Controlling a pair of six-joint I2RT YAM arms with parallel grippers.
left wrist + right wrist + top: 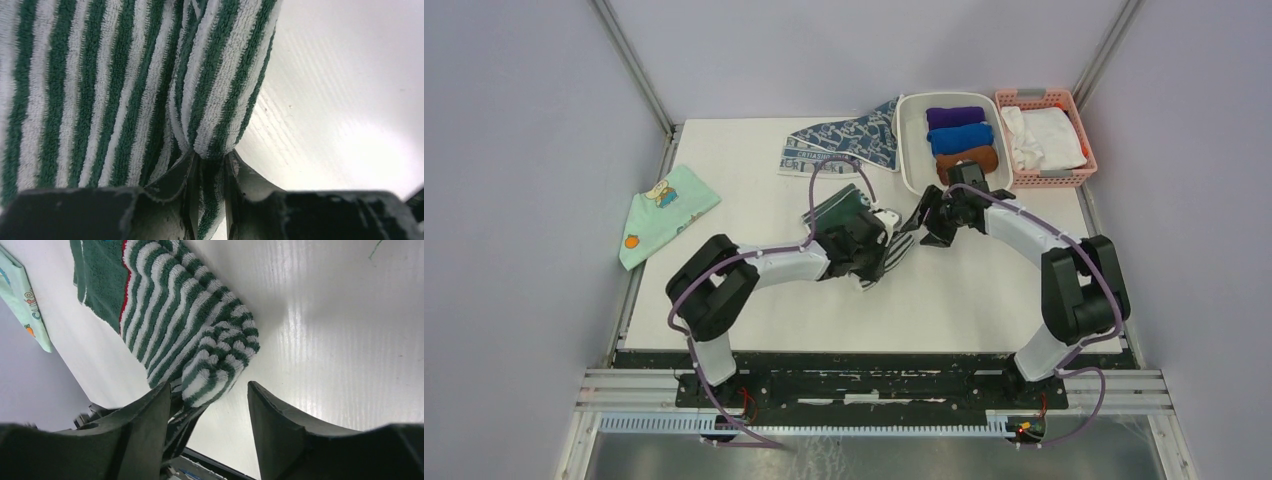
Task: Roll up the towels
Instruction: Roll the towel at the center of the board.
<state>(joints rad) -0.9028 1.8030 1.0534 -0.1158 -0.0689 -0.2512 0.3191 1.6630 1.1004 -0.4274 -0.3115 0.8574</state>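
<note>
The dark green-and-white striped towel [838, 207] lies mid-table, partly rolled, with its rolled end [220, 360] toward the right arm. My left gripper [876, 262] is shut on a fold of this towel [210, 100], the cloth pinched between its fingers [186, 170]. My right gripper [916, 226] stands open just beside it. The roll's end sits between its fingers [155, 410], near the left one, and is not clamped. The blue-grey patterned towel [849, 140] lies flat at the back of the table, apart from both grippers.
A white bin [911, 150] at the back right holds purple, blue and brown rolls. Right of it is a pink basket [1076, 176] with white cloth. A mint-green cartoon cloth [664, 210] lies at the table's left edge.
</note>
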